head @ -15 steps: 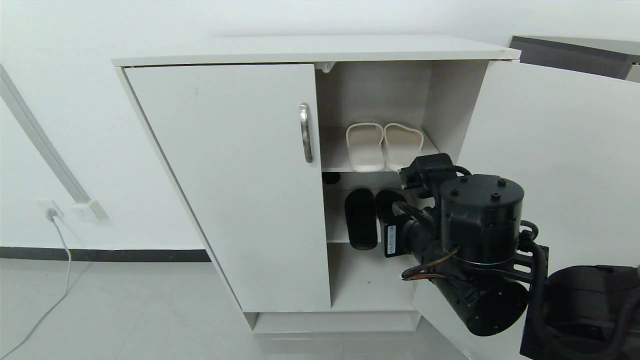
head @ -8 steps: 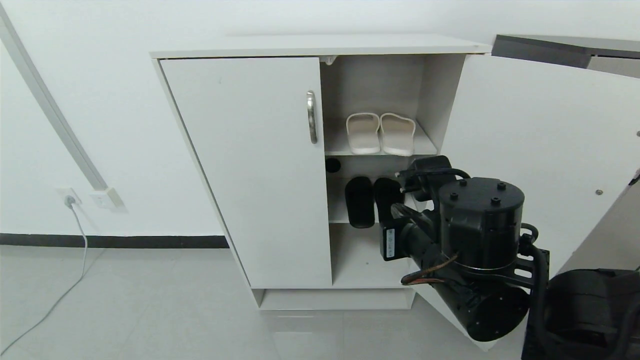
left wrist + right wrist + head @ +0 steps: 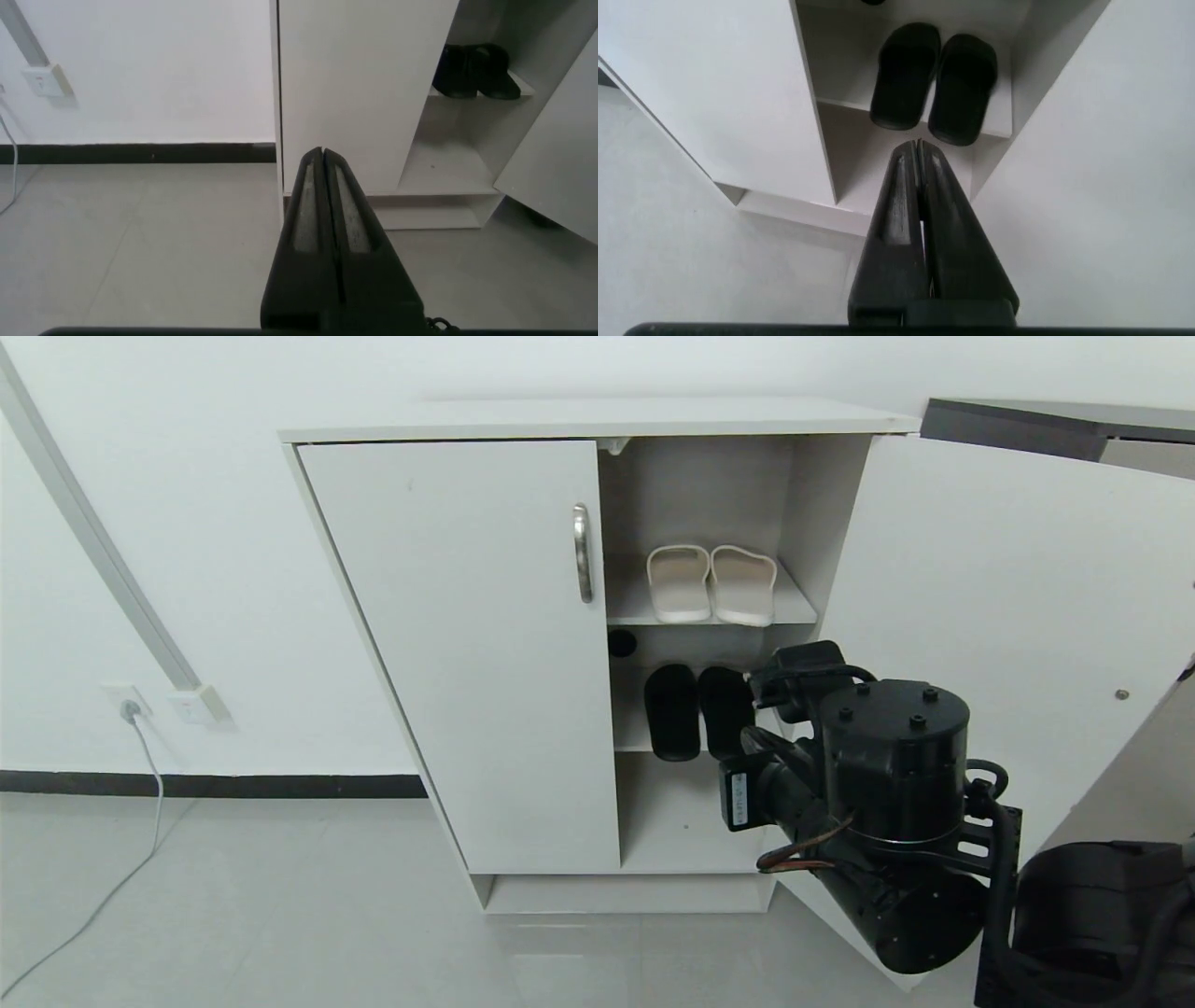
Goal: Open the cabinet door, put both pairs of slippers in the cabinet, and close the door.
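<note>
Slippers of both pairs sit inside the cabinet (image 3: 597, 418) in the head view. The white slippers (image 3: 711, 583) are side by side on the upper shelf (image 3: 625, 611). The black slippers (image 3: 698, 711) are side by side on the middle shelf (image 3: 627, 733), one level below. The left door (image 3: 467, 644) is shut, with its metal handle (image 3: 582, 553) upright along the inner edge. The right door (image 3: 1008, 616) stands swung wide open. The right arm (image 3: 892, 775) is in front of the open half, its wrist end level with the black pair and just to their right, hiding part of the opening.

In the left wrist view, the left pincer (image 3: 322, 163) has its two fingers pressed flat together with nothing between them, above the floor (image 3: 140, 243). The shut door lies straight ahead of its tip, well apart. The black slippers (image 3: 476, 73) lie ahead and off to the robot's right of the tip, farther in, on their shelf. A wall socket (image 3: 47, 82) is ahead on the other side.

In the right wrist view, the right pincer (image 3: 920, 159) is likewise closed tight and empty. The black slippers (image 3: 934, 79) lie directly beyond its tip, near but not touching. The shut door is to the robot's left of the pincer, and the open door is close on its right.
</note>
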Robot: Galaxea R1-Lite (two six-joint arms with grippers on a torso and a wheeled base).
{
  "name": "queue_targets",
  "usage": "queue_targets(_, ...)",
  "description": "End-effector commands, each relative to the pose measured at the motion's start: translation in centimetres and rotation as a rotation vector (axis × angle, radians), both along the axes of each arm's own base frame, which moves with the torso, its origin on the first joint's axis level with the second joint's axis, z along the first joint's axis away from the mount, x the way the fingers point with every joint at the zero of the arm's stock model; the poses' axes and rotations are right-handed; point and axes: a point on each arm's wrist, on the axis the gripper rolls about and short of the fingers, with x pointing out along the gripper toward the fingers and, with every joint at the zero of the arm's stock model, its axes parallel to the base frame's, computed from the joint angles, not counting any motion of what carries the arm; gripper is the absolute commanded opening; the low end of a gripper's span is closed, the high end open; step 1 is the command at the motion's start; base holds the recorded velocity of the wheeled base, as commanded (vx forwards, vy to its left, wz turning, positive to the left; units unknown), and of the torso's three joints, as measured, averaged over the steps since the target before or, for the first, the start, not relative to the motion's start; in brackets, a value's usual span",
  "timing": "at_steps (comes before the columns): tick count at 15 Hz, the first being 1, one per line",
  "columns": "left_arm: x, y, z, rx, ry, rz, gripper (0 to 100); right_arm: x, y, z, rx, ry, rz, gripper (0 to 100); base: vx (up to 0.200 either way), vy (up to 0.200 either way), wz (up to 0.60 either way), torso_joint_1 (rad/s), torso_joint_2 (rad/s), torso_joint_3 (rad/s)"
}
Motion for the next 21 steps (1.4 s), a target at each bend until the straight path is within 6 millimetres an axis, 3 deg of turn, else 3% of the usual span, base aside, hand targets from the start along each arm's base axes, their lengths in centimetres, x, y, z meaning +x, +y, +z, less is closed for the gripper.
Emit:
queue_targets(1, 0.0, 0.0, 0.0, -0.001, 0.0, 0.001, 0, 0.07, -0.04, -0.13, -0.004, 0.003, -0.003, 0, 0.0, 0.0, 0.0, 0.0, 0.0, 0.0)
queue_targets(14, 0.0, 0.0, 0.0, 0.001, 0.0, -0.001, 0, 0.12, 0.06, -0.92, -0.036, 0.018, 0.012, 0, 0.0, 0.0, 0.0, 0.0, 0.0, 0.0)
queue_targets(21, 0.0, -0.01, 0.0, -0.001, 0.0, -0.004, 0, 0.19, -0.1, -0.88, -0.039, 0.017, 0.007, 0, 0.0, 0.0, 0.0, 0.025, -0.34, -0.325)
